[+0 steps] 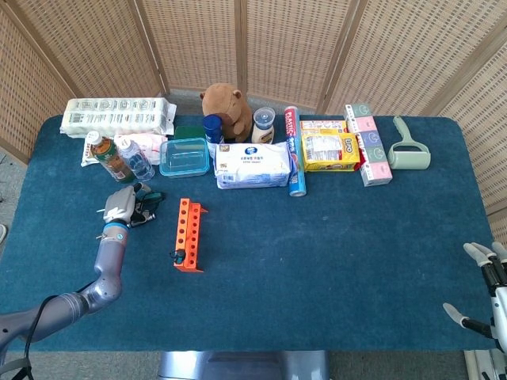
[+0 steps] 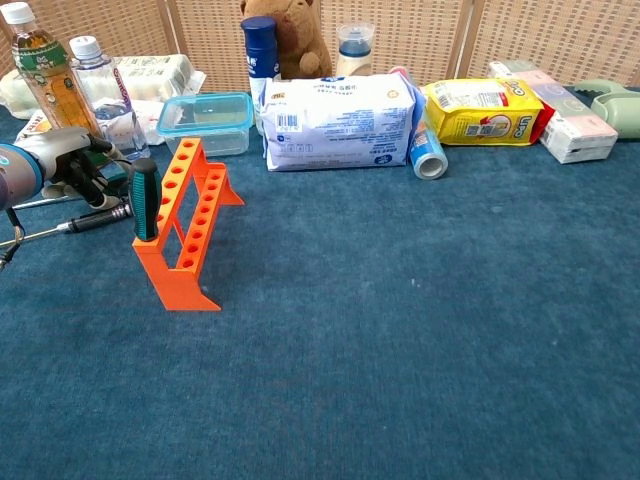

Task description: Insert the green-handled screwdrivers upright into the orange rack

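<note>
One green-handled screwdriver (image 2: 146,199) stands in the orange plastic rack (image 2: 187,222), so your left robot hand (image 2: 72,158), fingers curled over the loose ones (image 2: 92,216) on the tabletop, needs a firm pinch before lifting.

An orange rack (image 2: 188,226) with a row of holes is seen standing on the blue table, its length running away from the chest camera. One green-handled screwdriver (image 2: 146,200) is set upright in its nearest hole. Further screwdrivers (image 2: 88,220) are laid flat just left of the rack.
</note>
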